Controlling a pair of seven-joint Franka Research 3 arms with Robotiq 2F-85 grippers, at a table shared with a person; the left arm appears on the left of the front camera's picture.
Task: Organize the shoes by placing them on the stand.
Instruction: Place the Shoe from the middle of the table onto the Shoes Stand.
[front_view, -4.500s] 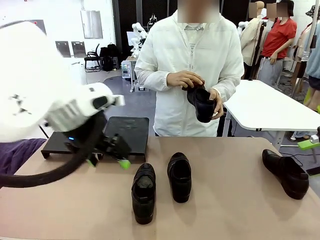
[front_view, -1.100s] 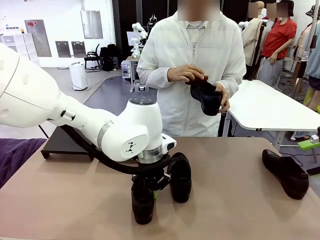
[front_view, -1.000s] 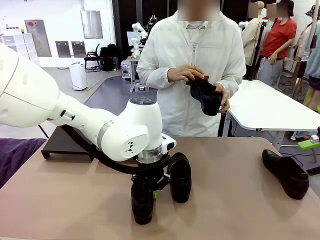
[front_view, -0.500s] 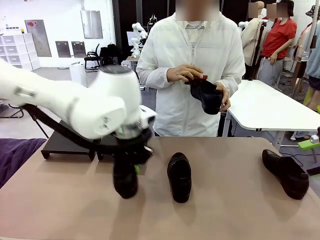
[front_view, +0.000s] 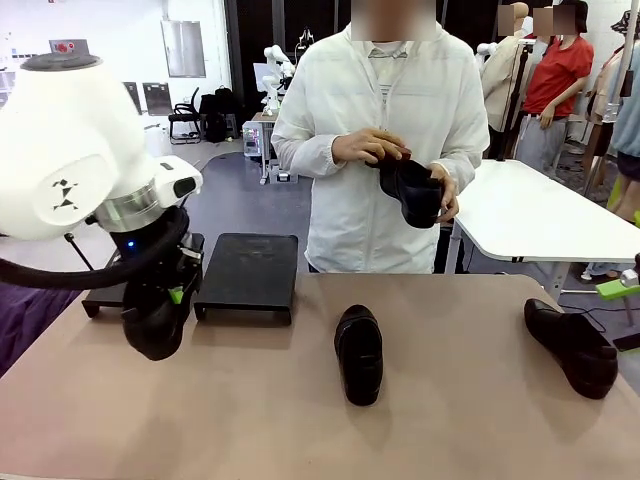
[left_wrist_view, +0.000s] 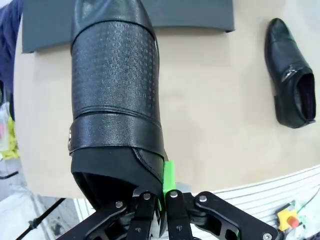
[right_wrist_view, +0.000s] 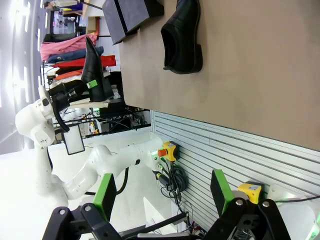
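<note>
Left tool (left_wrist_view: 162, 182) clenched on heel rim of 1 shoe (left_wrist_view: 115, 90), toe-down in the air before stand (front_view: 248, 265).

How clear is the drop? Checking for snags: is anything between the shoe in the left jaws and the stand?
Nothing visible does. The shoe, held by the left gripper, hangs just in front of the stand, whose visible top is bare; the middle shoe lies off to the side.
</note>
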